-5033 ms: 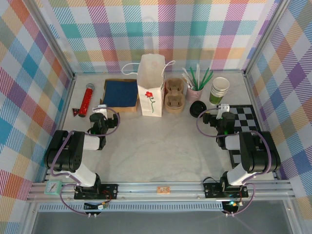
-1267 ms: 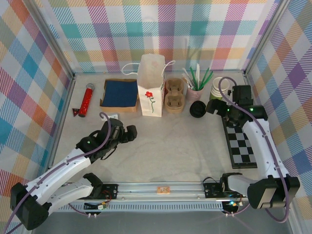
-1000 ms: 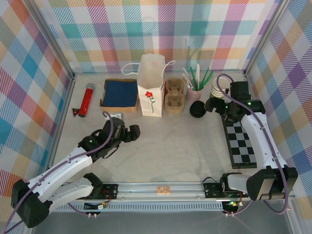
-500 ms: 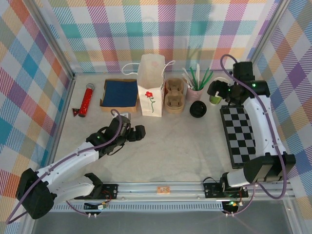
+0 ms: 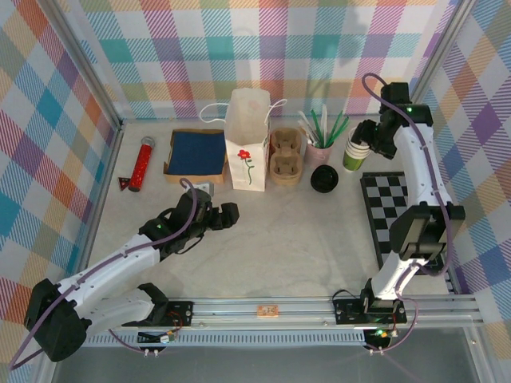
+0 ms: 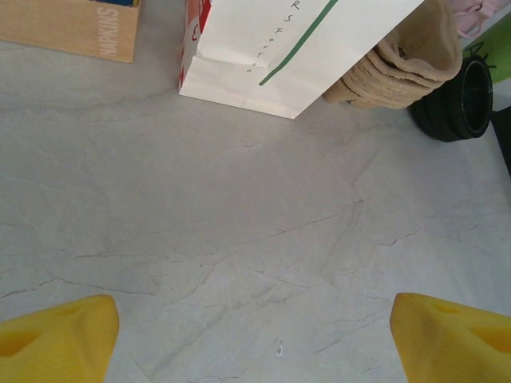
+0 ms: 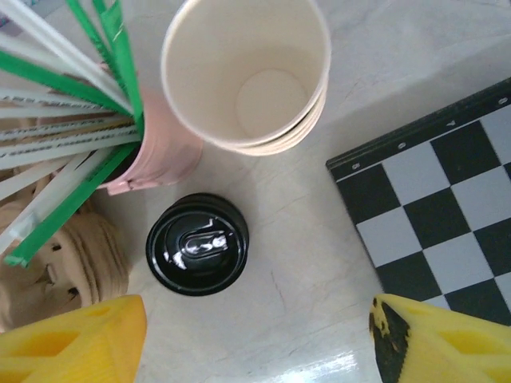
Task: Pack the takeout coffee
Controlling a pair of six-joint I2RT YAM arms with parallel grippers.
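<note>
The takeout coffee is not yet packed. A lidless stack of green-and-cream cups [image 5: 357, 151] [image 7: 246, 76] stands at the back right. A loose black lid [image 5: 323, 179] [image 7: 197, 243] lies in front of it. My right gripper [image 5: 363, 137] [image 7: 255, 343] hovers above the cup stack and the lid, open, with nothing between its yellow fingers [image 7: 72, 339]. The white paper bag [image 5: 246, 140] [image 6: 287, 48] stands upright at the back centre. My left gripper [image 5: 229, 214] [image 6: 255, 343] is open over bare table, in front of the bag.
Beside the cups stands a pink holder of straws [image 5: 321, 142] [image 7: 156, 148]. Brown cup carriers [image 5: 286, 155] sit right of the bag, a napkin box [image 5: 197, 153] left of it, a red tube [image 5: 144, 159] farther left. A checkered board [image 5: 399, 215] lies at the right.
My right arm has swung back and up from beside the lid to above the cup stack, its jaws narrowing a little. My left gripper has crept right, toward the bag.
</note>
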